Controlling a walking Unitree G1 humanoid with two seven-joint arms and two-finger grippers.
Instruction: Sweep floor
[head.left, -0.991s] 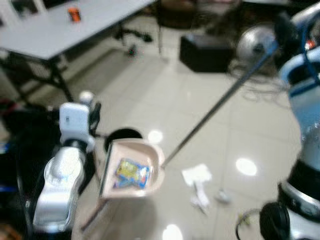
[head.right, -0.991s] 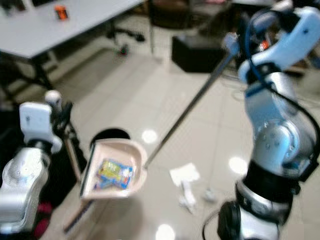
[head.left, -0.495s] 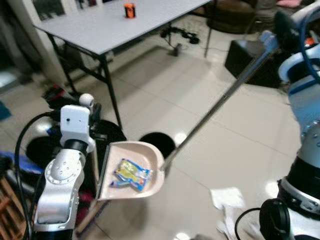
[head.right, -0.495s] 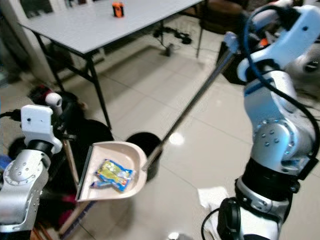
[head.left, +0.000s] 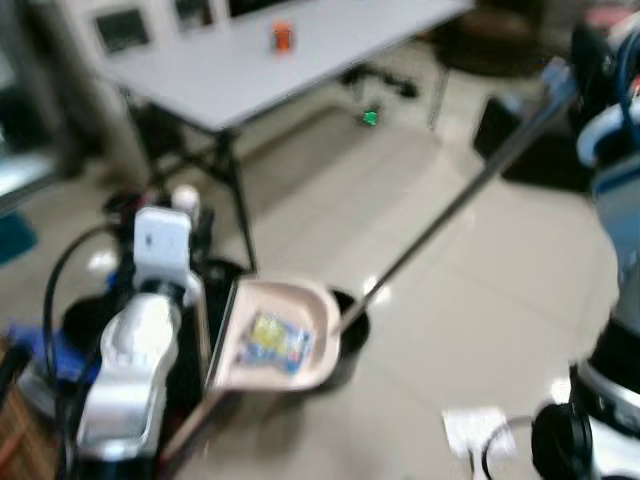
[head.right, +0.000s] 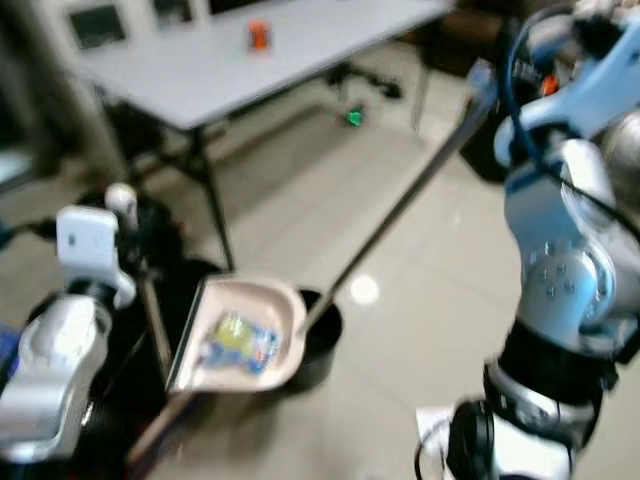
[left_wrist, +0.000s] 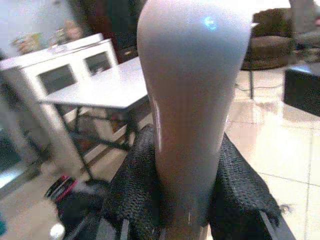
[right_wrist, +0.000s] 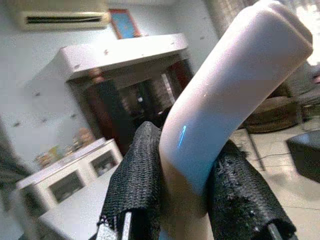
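Glossy tile floor (head.left: 470, 270), grey table (head.left: 300, 60) at 12: dustpan (head.left: 280, 340) w/ wrapper (head.left: 272, 338) kept level over black bin (head.left: 350, 325), right gripper clamped on handle; left gripper pinching broom handle (right_wrist: 225, 100), likely pre-dump.

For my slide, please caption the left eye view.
Dustpan holding a wrapper above a black bin, broom pole alongside.

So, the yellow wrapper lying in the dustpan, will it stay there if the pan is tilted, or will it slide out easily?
The wrapper looks thin and flat, so it is probably very light and may slide or flutter out. The dustpan looks smooth, which likely gives little grip. It lies loose in the middle of the pan, so a steep tilt toward the open side would probably tip it out.
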